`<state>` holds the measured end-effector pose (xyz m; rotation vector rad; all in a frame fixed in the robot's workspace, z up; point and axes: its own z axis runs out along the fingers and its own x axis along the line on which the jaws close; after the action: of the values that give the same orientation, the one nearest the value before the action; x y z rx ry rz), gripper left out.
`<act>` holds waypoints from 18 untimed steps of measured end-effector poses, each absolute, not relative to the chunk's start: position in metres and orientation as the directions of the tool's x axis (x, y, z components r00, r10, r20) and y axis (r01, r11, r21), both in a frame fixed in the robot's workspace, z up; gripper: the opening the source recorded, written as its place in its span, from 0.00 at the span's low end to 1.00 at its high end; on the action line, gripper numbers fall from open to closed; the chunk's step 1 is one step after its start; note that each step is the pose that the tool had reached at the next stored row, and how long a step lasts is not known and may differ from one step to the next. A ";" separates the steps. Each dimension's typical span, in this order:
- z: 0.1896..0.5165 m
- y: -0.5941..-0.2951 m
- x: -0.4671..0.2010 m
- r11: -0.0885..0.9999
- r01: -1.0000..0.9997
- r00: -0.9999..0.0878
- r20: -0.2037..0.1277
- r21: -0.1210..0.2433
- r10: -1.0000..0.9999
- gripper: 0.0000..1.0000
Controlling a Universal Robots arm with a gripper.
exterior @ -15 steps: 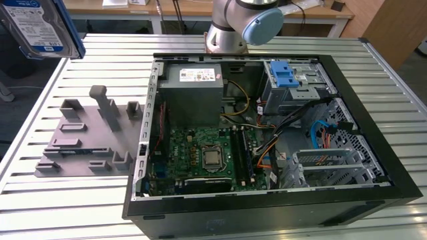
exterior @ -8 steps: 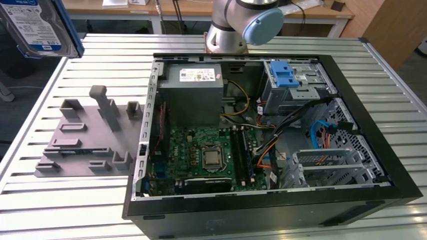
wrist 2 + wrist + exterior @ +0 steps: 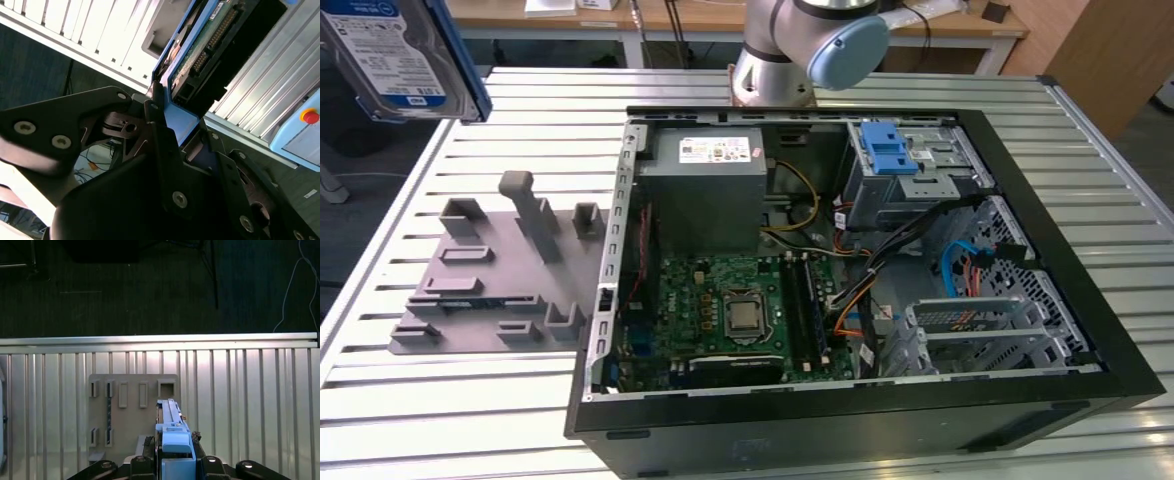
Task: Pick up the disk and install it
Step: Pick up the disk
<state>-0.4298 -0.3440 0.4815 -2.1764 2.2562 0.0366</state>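
Gripping the disk (image 3: 400,60) by its blue rails in the closed hand (image 3: 172,467), well above the grey fixture (image 3: 494,280) on the bench (image 3: 480,420), probably needing a steady, untilted hold.

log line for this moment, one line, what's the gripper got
step: disk picked up, not installed | gripper: shut on disk | disk: in the air, off grey holder | computer case: open

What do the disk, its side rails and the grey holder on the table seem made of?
The disk: likely metal casing, silver-grey, under a glossy printed label; green circuit board on its other face. The side rails: smooth matte blue, probably moulded plastic. The grey holder: uniform matte grey with blocky slots, probably plastic.
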 end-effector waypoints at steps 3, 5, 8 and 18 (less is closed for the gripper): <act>0.482 -0.347 -0.427 0.036 -0.999 -0.036 -0.022 0.012 -0.999 0.37; 0.482 -0.350 -0.425 0.036 -0.999 -0.036 -0.022 0.012 -0.999 0.37; 0.482 -0.352 -0.423 0.036 -0.999 -0.036 -0.022 0.012 -0.999 0.37; 0.482 -0.364 -0.410 0.036 -0.999 -0.036 -0.024 0.012 -0.999 0.37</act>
<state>-0.4096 -0.3637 0.4816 -2.1752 2.2548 0.0396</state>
